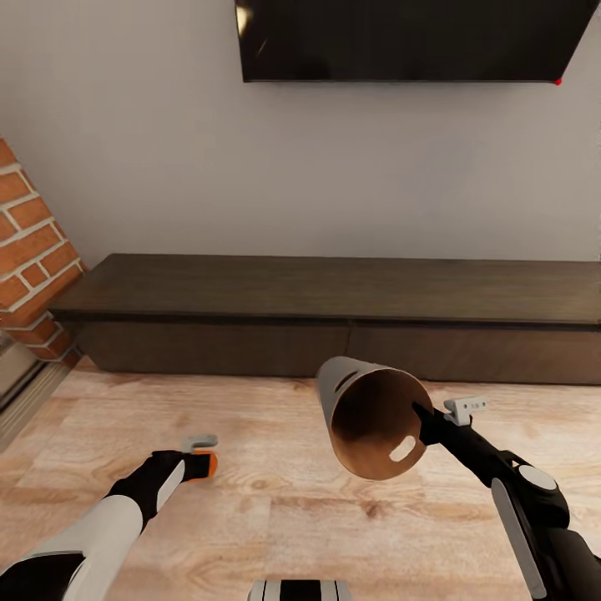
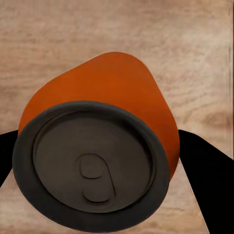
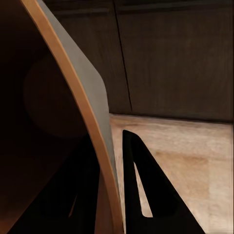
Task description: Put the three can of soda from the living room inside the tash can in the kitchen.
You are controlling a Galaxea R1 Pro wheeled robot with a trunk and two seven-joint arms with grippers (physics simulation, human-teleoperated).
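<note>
Warm plank floor runs up to a long dark low cabinet against a pale wall, with the black TV mounted above the cabinet and a brick pier off its left end; this is the living room.

On the left gripper, the fingers are closed on an orange soda can, one dark finger on each flank of it. The left wrist view looks straight onto the can's grey top and pull tab, with bare planks behind it, so the can hangs clear of the floor, in front of the cabinet's left half.

On the right gripper, the fingers pinch the wall of the trash can, one finger inside and one outside the rim, as the right wrist view shows. The bin is carried tipped on its side, its coppery inside and open mouth turned toward the robot, an oval handle cut-out showing low on the rim. It hangs above the floor just in front of the cabinet's middle.

The step in hand looks like carrying: one can and the bin are both held, and the can is well apart from the bin's mouth. Next, the can could be dropped into the bin, which calls for righting the bin first. I see no other cans.
</note>
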